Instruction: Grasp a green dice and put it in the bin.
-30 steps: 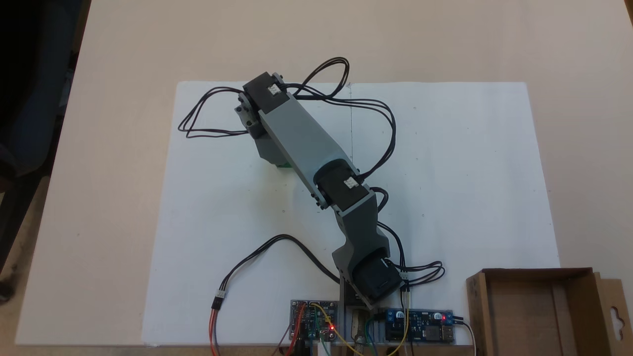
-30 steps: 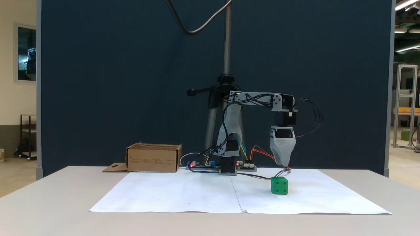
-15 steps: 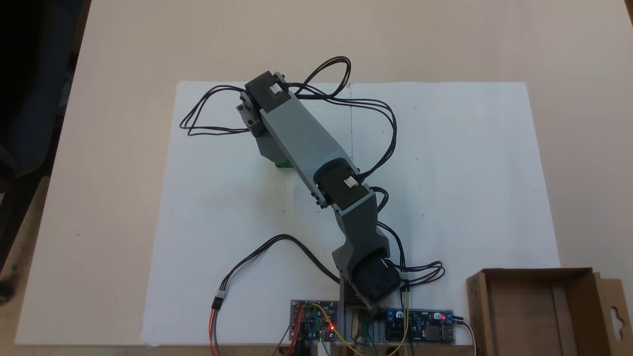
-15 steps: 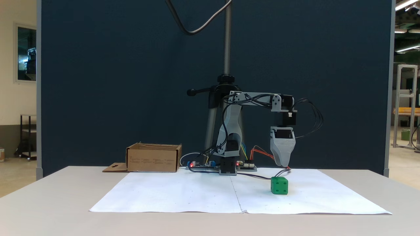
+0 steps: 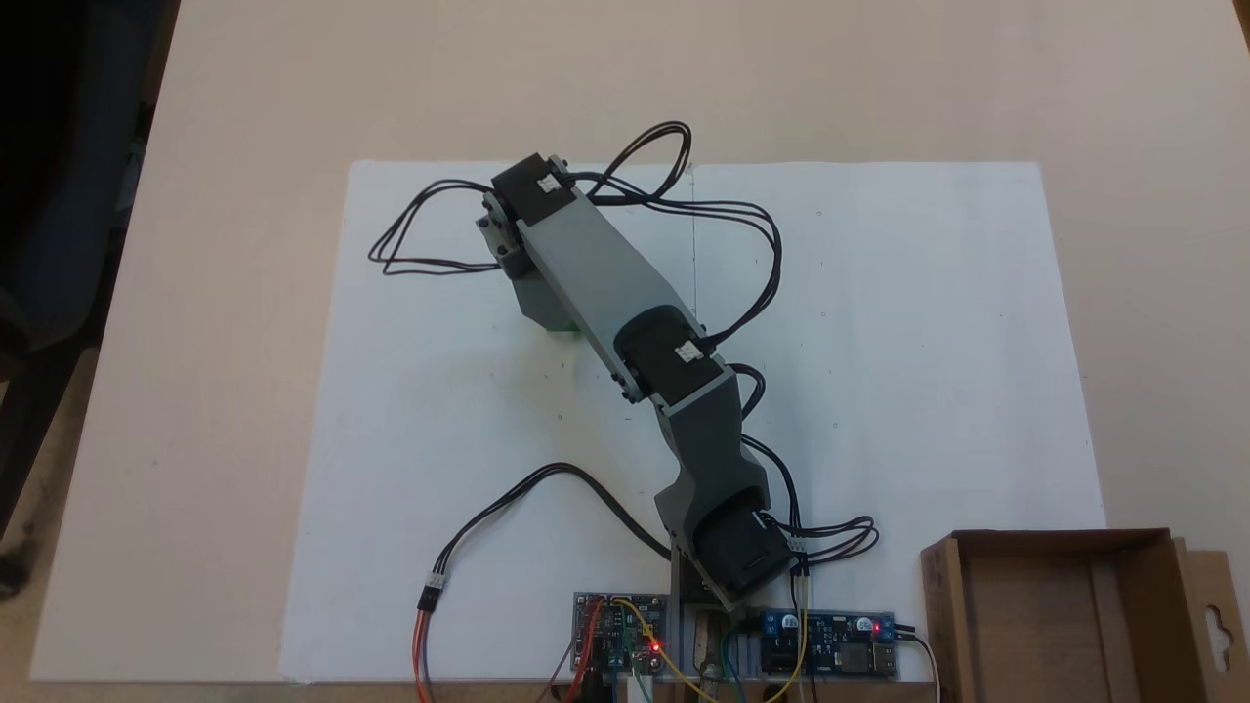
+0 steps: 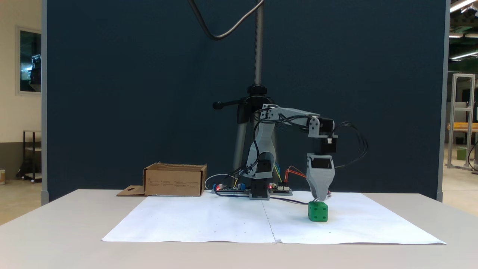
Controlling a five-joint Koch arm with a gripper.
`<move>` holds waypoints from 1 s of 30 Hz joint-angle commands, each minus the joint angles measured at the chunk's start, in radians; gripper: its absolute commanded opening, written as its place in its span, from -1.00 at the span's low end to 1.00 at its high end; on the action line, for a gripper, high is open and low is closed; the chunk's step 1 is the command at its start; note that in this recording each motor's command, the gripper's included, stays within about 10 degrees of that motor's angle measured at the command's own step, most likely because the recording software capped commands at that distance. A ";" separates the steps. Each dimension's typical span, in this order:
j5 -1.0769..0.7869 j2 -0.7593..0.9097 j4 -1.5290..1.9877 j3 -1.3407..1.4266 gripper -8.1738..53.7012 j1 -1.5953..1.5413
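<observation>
The green dice [image 6: 318, 212] sits on the white paper sheet, right of centre in a fixed view. From above only a green sliver of the dice [image 5: 562, 329] peeks out under the grey arm [image 5: 596, 283]. My gripper [image 6: 320, 198] points straight down, its tip just above the dice's top face, slightly behind it. Its jaws line up one behind the other, so I cannot tell whether it is open or shut. The brown cardboard bin [image 6: 173, 183] stands at the back left, apart from the arm; from above the bin [image 5: 939, 615] is at the bottom right corner.
Two circuit boards [image 5: 620, 640] [image 5: 830, 654] with lit red LEDs flank the arm's base. Black cables [image 5: 430, 225] loop out beside the wrist. The white paper sheet [image 5: 928, 342] covers the table's middle. A camera stand pole [image 6: 257, 56] rises behind the arm.
The arm has lowered, bringing the gripper down from well above the dice to just over its top. The dice and the bin have not moved.
</observation>
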 commanded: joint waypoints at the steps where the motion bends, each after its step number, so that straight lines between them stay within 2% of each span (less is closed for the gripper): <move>1: 0.034 0.023 -0.031 -0.002 0.75 -0.009; 30: 0.034 -0.011 -0.218 0.158 0.65 0.011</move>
